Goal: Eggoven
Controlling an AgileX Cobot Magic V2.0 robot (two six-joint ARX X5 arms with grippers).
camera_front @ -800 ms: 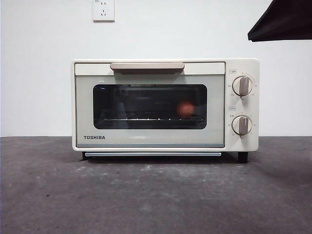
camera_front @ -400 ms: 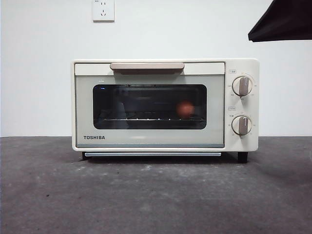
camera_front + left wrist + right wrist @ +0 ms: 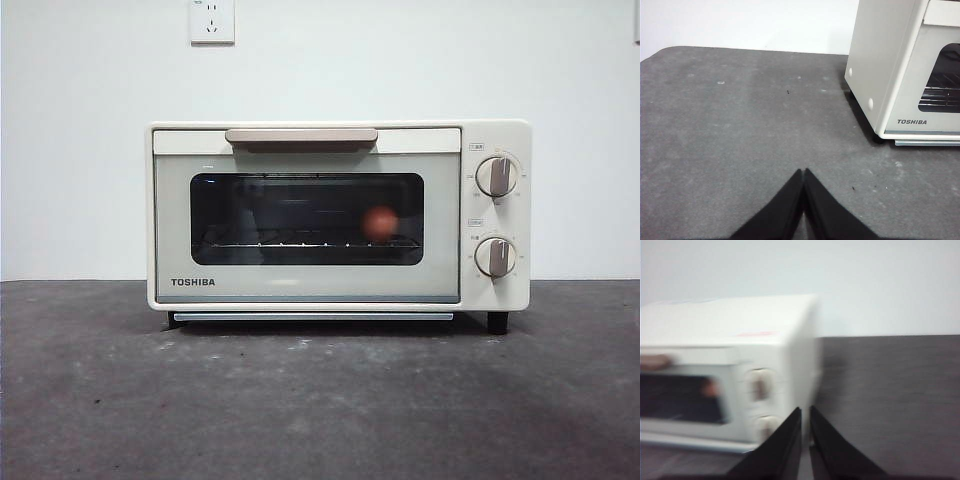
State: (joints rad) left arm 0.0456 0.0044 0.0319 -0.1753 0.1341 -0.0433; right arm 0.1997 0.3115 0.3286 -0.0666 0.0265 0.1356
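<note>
White wall with a socket [image 3: 212, 20] rises behind a dark grey table [image 3: 320, 400], and the cream toaster oven [image 3: 340, 215] stands on that table with its door closed. Behind the oven's dark glass window [image 3: 307, 219], the reddish-brown egg [image 3: 380, 223] rests on the wire rack, toward the side with the 2 knobs [image 3: 496, 176]. The left gripper [image 3: 803, 172] hovers over bare table off the oven's plain side, jaws pressed together, holding nothing. The right gripper [image 3: 805, 411] hangs near the oven's knob side, jaws nearly touching, empty; its view is blurred.
</note>
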